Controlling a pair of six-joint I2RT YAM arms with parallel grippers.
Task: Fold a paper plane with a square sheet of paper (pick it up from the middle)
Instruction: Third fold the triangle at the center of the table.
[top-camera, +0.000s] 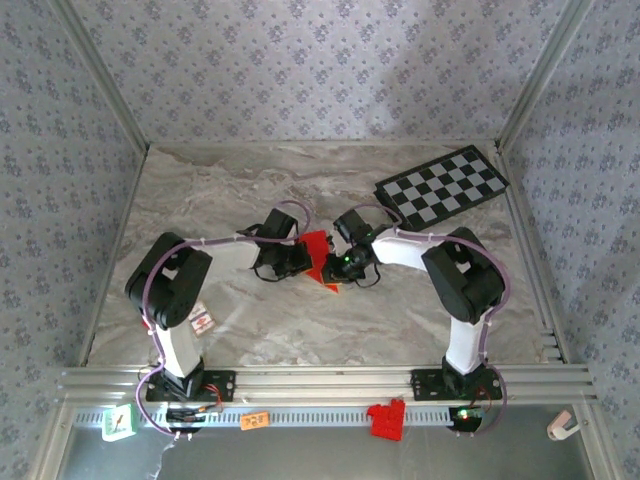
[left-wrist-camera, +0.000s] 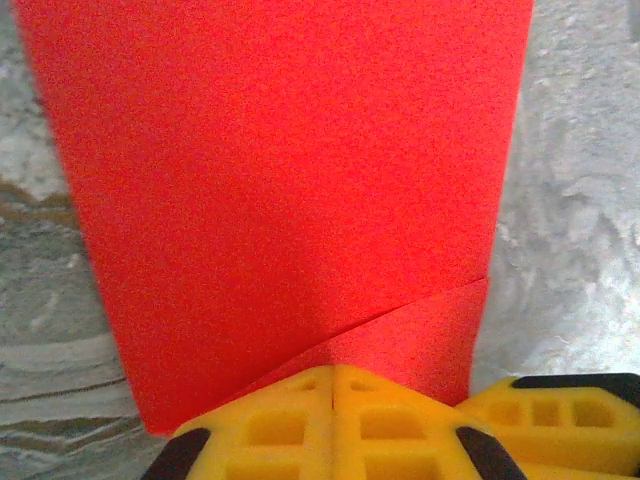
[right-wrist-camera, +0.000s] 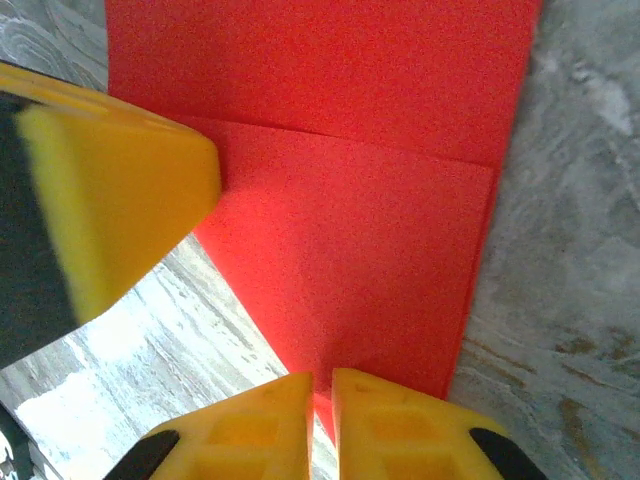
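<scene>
The square sheet of paper (top-camera: 317, 246) is bright red and partly folded, and it stands between the two grippers at the table's middle. In the left wrist view the paper (left-wrist-camera: 290, 170) runs away from my left gripper (left-wrist-camera: 334, 368), with a slanted fold edge near the jaws. The yellow jaws are pressed together on its near edge. In the right wrist view the paper (right-wrist-camera: 350, 230) narrows to a corner that sits in the thin slit of my right gripper (right-wrist-camera: 321, 385). My left gripper (top-camera: 307, 261) and right gripper (top-camera: 331, 277) nearly touch.
A black-and-white checkered board (top-camera: 442, 186) lies at the back right of the marble table (top-camera: 250, 180). A chunky red plastic bracket (top-camera: 387, 420) sits on the front rail. A small label (top-camera: 200, 320) lies by the left arm. Patterned walls close in three sides.
</scene>
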